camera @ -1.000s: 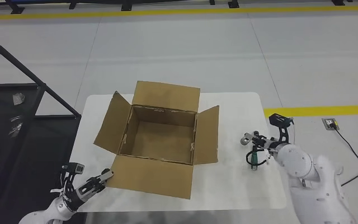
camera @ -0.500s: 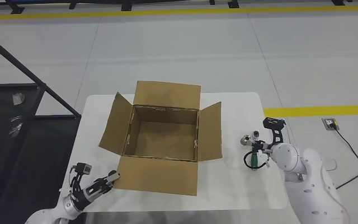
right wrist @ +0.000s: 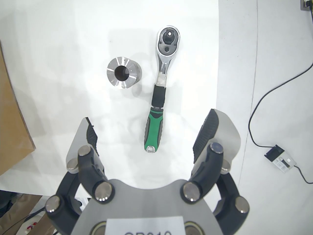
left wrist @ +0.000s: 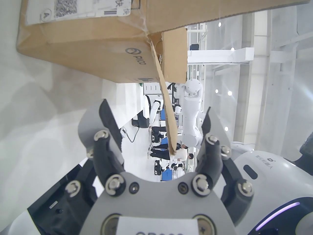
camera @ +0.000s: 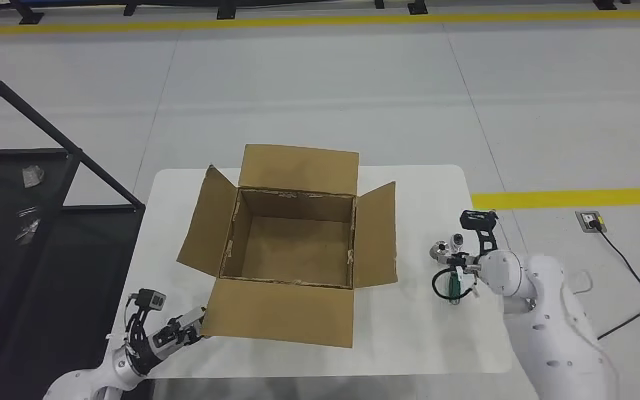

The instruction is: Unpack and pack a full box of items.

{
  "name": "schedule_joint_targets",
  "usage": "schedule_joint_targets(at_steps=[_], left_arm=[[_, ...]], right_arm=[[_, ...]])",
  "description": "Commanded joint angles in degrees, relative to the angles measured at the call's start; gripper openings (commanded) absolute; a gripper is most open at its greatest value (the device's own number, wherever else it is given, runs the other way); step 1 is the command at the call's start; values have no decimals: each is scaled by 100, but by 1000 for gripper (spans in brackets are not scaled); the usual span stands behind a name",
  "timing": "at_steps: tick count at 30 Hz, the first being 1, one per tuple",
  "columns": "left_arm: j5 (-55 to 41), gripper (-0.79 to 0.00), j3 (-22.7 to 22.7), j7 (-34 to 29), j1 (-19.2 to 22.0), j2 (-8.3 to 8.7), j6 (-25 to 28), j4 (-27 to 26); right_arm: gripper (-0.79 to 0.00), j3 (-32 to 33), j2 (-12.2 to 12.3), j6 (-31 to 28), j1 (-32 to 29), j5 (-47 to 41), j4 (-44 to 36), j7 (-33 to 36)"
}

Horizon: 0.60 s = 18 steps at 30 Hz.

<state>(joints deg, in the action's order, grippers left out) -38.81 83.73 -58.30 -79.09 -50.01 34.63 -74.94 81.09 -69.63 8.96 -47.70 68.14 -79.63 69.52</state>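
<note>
An open cardboard box (camera: 290, 250) stands mid-table with all flaps spread and a bare cardboard floor inside. My left gripper (camera: 192, 325) sits at the table's front left corner, open, by the corner of the front flap (left wrist: 168, 123). The flap's edge runs between its fingers without touching them. A green-handled ratchet wrench (right wrist: 159, 94) and a short metal socket (right wrist: 123, 72) lie on the table right of the box. My right gripper (right wrist: 150, 119) hovers open above the wrench handle. From above, this gripper (camera: 458, 268) is over the wrench (camera: 452, 288).
The white table (camera: 420, 190) ends close to the right of the wrench. A black rack (camera: 40, 200) stands beside the table's left side. A wall outlet and black cable (camera: 595, 222) lie on the floor at the right.
The box slid slightly to the right a second ago, then stayed put. My left gripper opened and let go of the front flap's corner. The right arm drew a little toward the box.
</note>
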Motion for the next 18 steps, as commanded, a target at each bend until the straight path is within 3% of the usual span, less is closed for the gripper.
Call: schedule_joint_targets(at_steps=[1,7,9,11,12,13,15,18], left_arm=[[-20,0,35,-25,-20,-2,4,8],[-39,0,59,-84,-43,-23,-6,12],[-22,0,63,-90,-41,-30,2,-3],[-18,0,76,-93,-44,-37,4,-7],[-15,0,86,-96,-47,-39,8,-8],[-17,0,98,-97,-52,-41,5,-4],[-10,0,120,-96,-63,-45,9,-5],[-10,0,145,-93,-81,-54,15,-15]], right_arm=[[0,-79,3,-226,148,99,214,103],[0,-277,-15,-363,521,177,872,311],[-132,-298,-31,-317,630,104,1112,191],[-191,-322,-41,-344,719,49,1338,85],[-348,-329,-45,-356,765,21,1447,37],[-388,-336,-48,-367,816,7,1568,5],[-369,-371,-59,-362,924,-13,1787,-46],[-425,-451,-82,-388,1057,-62,2041,-120]])
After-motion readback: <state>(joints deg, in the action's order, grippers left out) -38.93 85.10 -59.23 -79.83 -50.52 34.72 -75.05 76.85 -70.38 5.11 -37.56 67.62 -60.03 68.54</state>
